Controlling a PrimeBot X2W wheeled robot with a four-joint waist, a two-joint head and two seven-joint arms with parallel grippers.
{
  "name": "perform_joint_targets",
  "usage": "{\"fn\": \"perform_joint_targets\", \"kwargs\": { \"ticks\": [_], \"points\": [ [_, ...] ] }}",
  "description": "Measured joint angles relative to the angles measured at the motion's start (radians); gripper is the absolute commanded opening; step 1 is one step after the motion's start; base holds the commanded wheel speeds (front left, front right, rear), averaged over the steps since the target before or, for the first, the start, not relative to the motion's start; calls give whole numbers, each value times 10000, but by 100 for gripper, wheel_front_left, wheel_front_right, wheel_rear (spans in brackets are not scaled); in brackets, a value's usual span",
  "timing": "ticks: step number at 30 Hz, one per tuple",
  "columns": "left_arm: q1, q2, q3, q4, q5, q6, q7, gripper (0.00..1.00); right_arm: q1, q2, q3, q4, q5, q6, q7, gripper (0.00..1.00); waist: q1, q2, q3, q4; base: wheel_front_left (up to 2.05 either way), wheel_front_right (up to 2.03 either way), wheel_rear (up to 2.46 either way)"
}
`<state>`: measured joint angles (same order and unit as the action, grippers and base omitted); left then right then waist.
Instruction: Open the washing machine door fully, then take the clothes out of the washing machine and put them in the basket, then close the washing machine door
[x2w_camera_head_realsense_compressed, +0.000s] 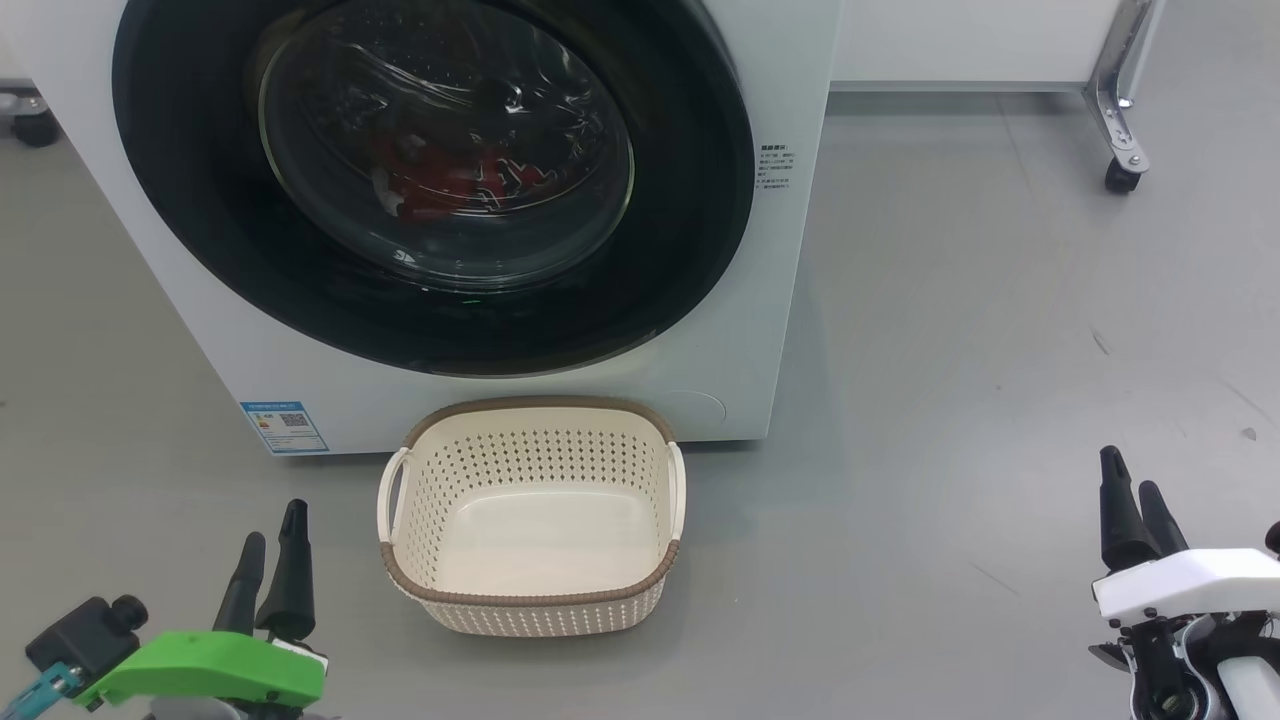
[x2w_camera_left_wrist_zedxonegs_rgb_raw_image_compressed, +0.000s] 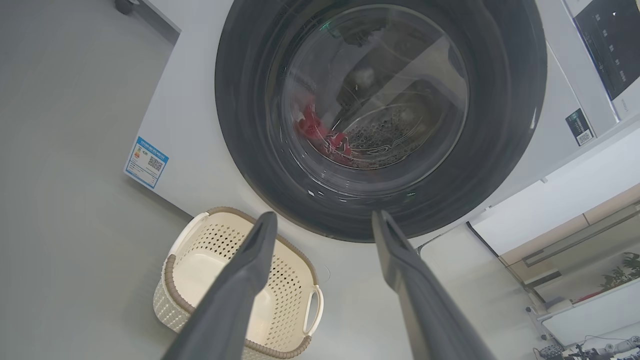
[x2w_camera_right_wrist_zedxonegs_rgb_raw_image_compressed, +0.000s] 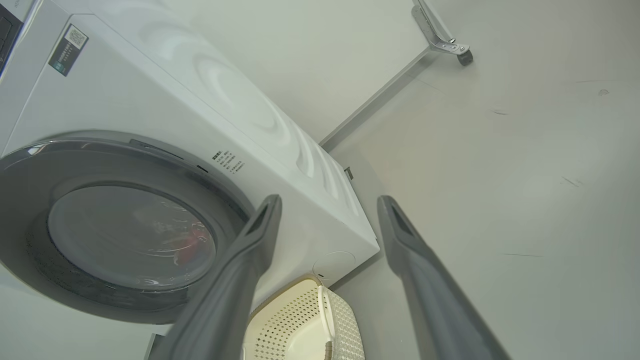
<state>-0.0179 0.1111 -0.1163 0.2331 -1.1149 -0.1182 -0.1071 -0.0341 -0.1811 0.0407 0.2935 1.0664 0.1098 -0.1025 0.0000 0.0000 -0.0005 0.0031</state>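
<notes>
The washing machine (x2w_camera_head_realsense_compressed: 200, 330) stands straight ahead at twelve o'clock from the robot, a big white box on the grey floor (x2w_camera_head_realsense_compressed: 950, 350). The washing machine door (x2w_camera_head_realsense_compressed: 180, 200) sits shut and flush against its front, a glossy black ring around a bulging glass window. Through that glass I can see the clothes (x2w_camera_head_realsense_compressed: 450, 180), a red heap with bits of white, lying low in the drum at about six o'clock of the window. A small blue label (x2w_camera_head_realsense_compressed: 284, 426) is stuck on the machine's front at seven o'clock of the door. The basket (x2w_camera_head_realsense_compressed: 530, 410) sits on the floor at six o'clock of the door, its far rim just beside the foot of the machine, and its bare cream bottom shows. The left gripper (x2w_camera_head_realsense_compressed: 272, 522) hangs at eight o'clock of the basket, near it but apart, on a green wrist piece (x2w_camera_head_realsense_compressed: 210, 670). Its two dark fingers are spread wide with nothing between them, aimed at the door's lower edge in the left wrist view. The right gripper (x2w_camera_head_realsense_compressed: 1128, 472) is well off at three o'clock of the basket, over bare floor, jaws likewise parted and holding nothing. A metal leg on a caster (x2w_camera_head_realsense_compressed: 1122, 120) stands far off at two o'clock.
</notes>
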Motion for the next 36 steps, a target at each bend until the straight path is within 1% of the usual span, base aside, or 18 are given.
{"fn": "perform_joint_targets", "kwargs": {
  "ticks": [5, 14, 16, 17, 21, 26, 27, 29, 31, 32, 34, 36],
  "points": [
    [-22, 71, -96, -96, 1043, 96, -111, 100, -13, -151, 314, 79, -826, -161, -153, 100, 0, 0, -10, 9, 0, 0, 0],
    [-49, 330, -430, -330, 3104, 441, -445, 100, -104, -516, 888, 232, -2506, -458, -466, 100, 0, 0, -18, 35, 0, 0, 0],
    [-62, 353, -531, -393, 3597, 520, -527, 100, -135, -627, 1058, 272, -2968, -608, -518, 100, 0, 0, -20, 40, 0, 0, 0],
    [-77, 383, -585, -412, 3833, 531, -529, 100, -173, -679, 1108, 282, -3168, -612, -556, 100, 0, 0, -22, 43, 0, 0, 0],
    [-84, 456, -786, -477, 4688, 732, -633, 100, -265, -861, 1413, 295, -4004, -867, -694, 100, 0, 0, -29, 49, 0, 0, 0],
    [-84, 460, -951, -504, 5547, 911, -842, 100, -311, -976, 1774, 318, -4903, -1055, -859, 100, 0, 0, -41, 43, 0, 0, 0],
    [-83, 458, -1035, -518, 5881, 959, -895, 100, -355, -1011, 1919, 347, -5233, -1135, -936, 100, 0, 0, -46, 38, 0, 0, 0],
    [-82, 456, -1112, -516, 6165, 1032, -982, 100, -406, -1032, 2038, 368, -5517, -1225, -1016, 100, 0, 0, -52, 32, 0, 0, 0],
    [-81, 454, -1164, -508, 6466, 1057, -1047, 100, -409, -1039, 2157, 407, -5791, -1237, -1062, 100, 0, 0, -60, 27, 0, 0, 0],
    [-81, 453, -1187, -506, 6625, 1095, -1085, 100, -409, -1045, 2228, 443, -5923, -1325, -1103, 100, 0, 0, -65, 24, 0, 0, 0],
    [-80, 435, -1214, -495, 6828, 1149, -1160, 100, -410, -1051, 2353, 489, -6197, -1392, -1152, 100, 0, 0, -71, 20, 0, 0, 0],
    [-74, 426, -1248, -474, 7131, 1273, -1235, 100, -410, -1072, 2441, 537, -6447, -1432, -1243, 100, 0, 0, -76, 15, 0, 0, 0]
  ]
}}
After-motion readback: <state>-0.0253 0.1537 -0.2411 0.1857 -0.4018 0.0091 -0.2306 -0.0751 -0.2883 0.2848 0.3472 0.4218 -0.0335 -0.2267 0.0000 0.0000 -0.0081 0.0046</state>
